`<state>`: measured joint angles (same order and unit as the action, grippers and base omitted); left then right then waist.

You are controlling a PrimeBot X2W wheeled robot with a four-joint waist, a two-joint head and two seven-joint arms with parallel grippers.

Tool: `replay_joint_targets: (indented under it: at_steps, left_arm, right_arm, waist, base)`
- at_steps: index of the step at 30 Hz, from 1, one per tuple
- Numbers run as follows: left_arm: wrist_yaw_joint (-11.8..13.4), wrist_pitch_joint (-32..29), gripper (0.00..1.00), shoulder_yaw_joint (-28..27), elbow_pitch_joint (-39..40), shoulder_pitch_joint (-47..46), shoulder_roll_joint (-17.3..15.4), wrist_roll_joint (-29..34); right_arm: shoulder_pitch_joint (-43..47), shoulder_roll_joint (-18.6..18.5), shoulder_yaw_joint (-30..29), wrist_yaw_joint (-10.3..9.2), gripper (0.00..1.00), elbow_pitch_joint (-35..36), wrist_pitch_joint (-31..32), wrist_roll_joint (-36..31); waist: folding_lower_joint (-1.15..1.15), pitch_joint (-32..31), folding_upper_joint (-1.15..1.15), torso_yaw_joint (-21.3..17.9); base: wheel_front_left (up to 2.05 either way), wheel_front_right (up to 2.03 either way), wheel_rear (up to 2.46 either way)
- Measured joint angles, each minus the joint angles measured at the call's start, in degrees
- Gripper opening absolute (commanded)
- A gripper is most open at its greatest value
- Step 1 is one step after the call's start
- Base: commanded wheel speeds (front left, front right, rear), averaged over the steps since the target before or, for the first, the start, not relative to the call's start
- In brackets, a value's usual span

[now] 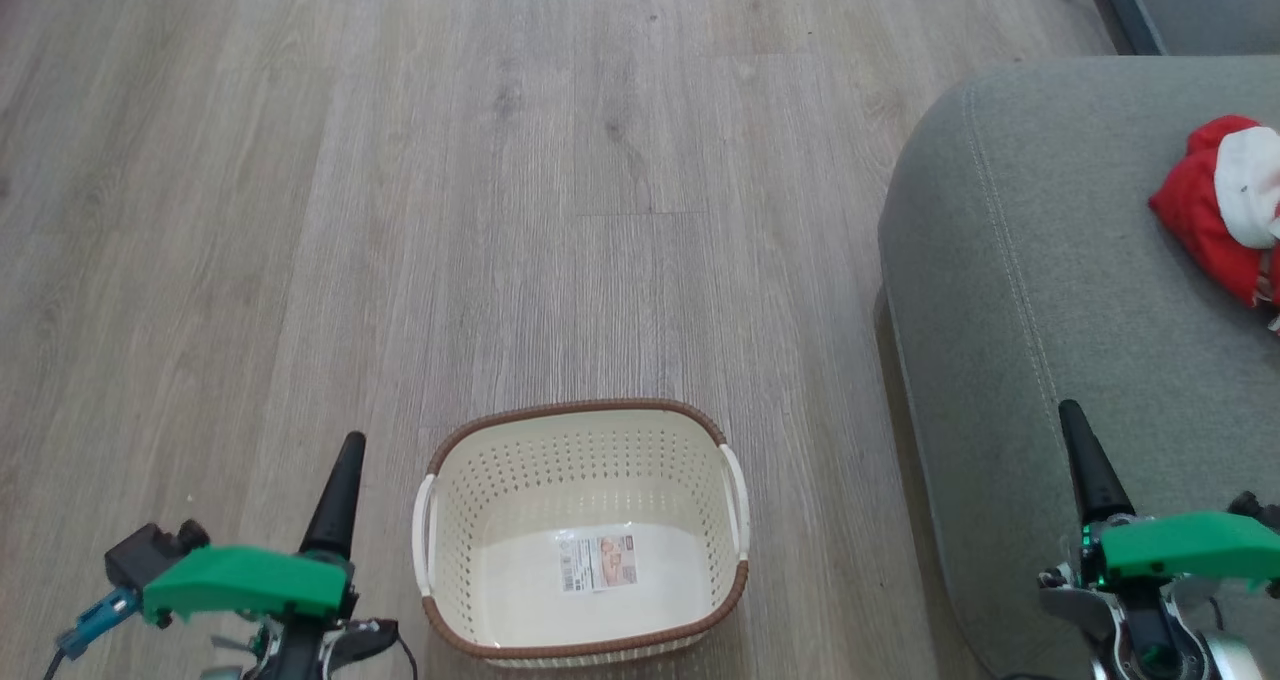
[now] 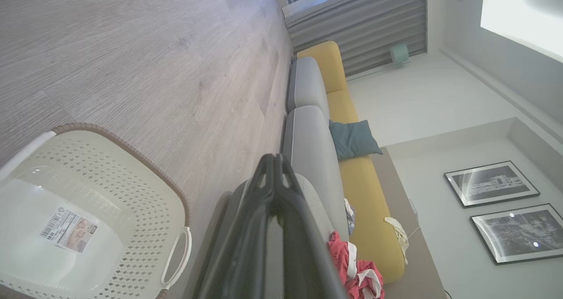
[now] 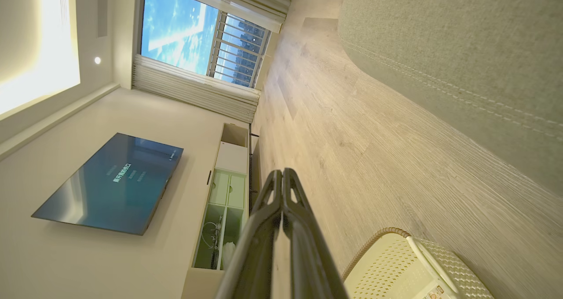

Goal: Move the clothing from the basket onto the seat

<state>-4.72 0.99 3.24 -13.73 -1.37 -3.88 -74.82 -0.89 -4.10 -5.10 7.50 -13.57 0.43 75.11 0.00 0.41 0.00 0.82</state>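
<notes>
The cream basket (image 1: 580,430) with a brown rim stands on the floor at the bottom centre, holding nothing but its paper label (image 1: 598,562). Red and white clothing (image 1: 1215,205) lies on the grey-green seat (image 1: 1020,260) at the right edge; it also shows as a red heap (image 2: 358,270) in the left wrist view. My left gripper (image 1: 350,447) hangs left of the basket, fingers shut and empty (image 2: 275,158). My right gripper (image 1: 1070,412) sits over the seat's front part, fingers pressed together with nothing between them (image 3: 281,173). The basket (image 3: 396,264) appears below the right fingers.
Grey wood-look floor (image 1: 500,180) spreads wide around the basket. A long sofa with yellow back cushions (image 2: 352,114) and a teal pillow (image 2: 354,138) runs behind the seat. A TV (image 3: 110,182) and a low cabinet (image 3: 224,198) line the opposite wall.
</notes>
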Motion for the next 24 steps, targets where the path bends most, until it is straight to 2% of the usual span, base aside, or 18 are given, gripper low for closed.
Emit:
replay_joint_targets:
  at_steps: [24]
  left_arm:
    - [-1.7, -4.0, 0.00, -3.7, -1.3, -1.2, 0.0, -13.4]
  right_arm:
    - [-1.2, 0.4, -1.5, -0.01, 0.00, -1.6, 3.6, 12.1]
  waist:
    - [0.00, -0.2, 0.00, -0.6]
  base:
    - [0.00, 0.00, 0.00]
